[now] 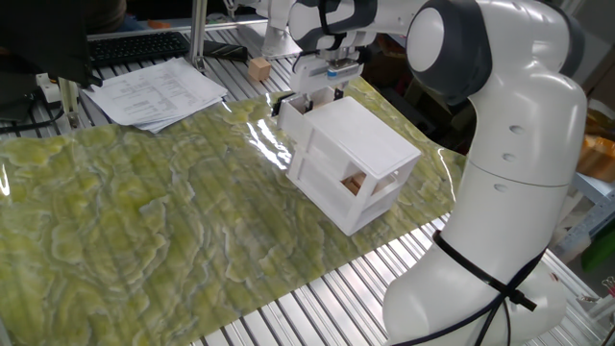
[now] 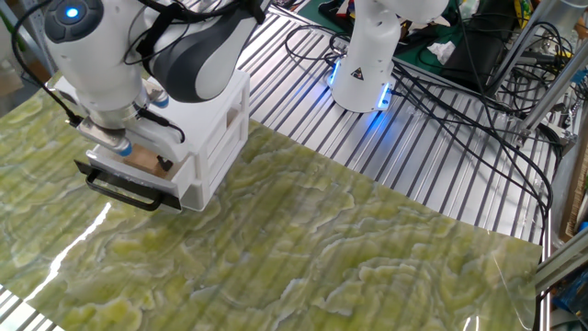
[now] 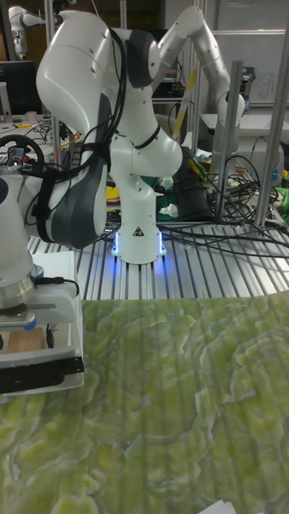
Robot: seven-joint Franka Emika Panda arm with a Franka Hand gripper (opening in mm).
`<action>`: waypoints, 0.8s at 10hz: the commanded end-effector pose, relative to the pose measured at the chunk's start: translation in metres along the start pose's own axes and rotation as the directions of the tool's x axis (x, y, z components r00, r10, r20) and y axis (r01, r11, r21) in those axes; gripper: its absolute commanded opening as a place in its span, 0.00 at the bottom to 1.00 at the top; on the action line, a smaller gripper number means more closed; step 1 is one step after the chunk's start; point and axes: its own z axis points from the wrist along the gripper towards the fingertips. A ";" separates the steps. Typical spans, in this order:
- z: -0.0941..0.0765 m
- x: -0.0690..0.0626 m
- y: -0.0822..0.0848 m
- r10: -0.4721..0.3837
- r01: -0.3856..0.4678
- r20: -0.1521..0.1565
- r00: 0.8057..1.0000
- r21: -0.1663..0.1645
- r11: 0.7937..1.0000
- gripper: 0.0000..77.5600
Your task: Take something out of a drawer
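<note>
On the green mat (image 2: 349,248), the gripper (image 2: 118,147) hung over the open drawer (image 2: 138,179); its grip unclear, the cube (image 2: 142,162) at 3 o'clock might slip.

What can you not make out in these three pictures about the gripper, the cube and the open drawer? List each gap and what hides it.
- Gripper jaws: seen open in one fixed view, partly blocked by the arm in the other.
- Cube: only a tan patch below the wrist; not grasped.
- Drawer: cut off by the left edge in the tall fixed view.
- Lower drawer: contents unseen.
</note>
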 end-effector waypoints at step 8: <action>0.001 0.002 0.000 -0.004 0.004 -0.037 0.999 -0.006 1.000 0.03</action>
